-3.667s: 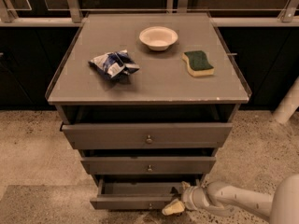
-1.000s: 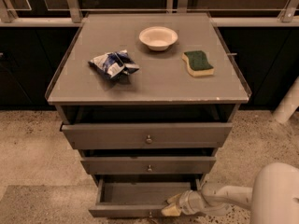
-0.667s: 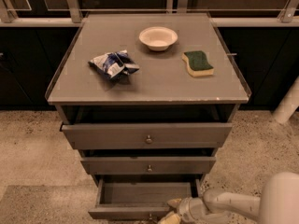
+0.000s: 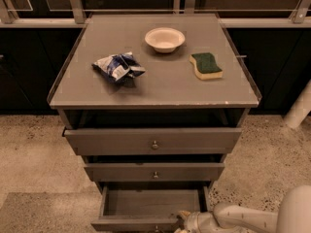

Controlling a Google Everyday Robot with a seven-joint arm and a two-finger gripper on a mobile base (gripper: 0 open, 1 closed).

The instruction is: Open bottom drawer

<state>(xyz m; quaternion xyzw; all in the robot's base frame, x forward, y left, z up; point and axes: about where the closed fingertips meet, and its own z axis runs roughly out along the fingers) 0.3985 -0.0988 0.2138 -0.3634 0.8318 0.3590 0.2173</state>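
Note:
The bottom drawer point(image 4: 146, 203) of the grey cabinet is pulled out, and its bare inside shows. Its narrow front point(image 4: 133, 224) lies along the picture's lower edge, with the small knob just at the edge. My gripper point(image 4: 183, 220) is at the right end of that drawer front, low in the picture, with the white arm point(image 4: 243, 217) reaching in from the lower right. The fingertips are partly cut off by the picture's edge.
Above are the mid-sized drawer point(image 4: 154, 171) and the widest top drawer point(image 4: 153, 141), both slightly out. On the cabinet top point(image 4: 160, 89) lie a crumpled blue-white bag point(image 4: 118, 67), a white bowl point(image 4: 164, 39) and a green-yellow sponge point(image 4: 206, 65). Speckled floor surrounds the cabinet.
The bottom drawer has slid further out toward me, showing more of its inside. My gripper has moved down and toward me with the drawer front.

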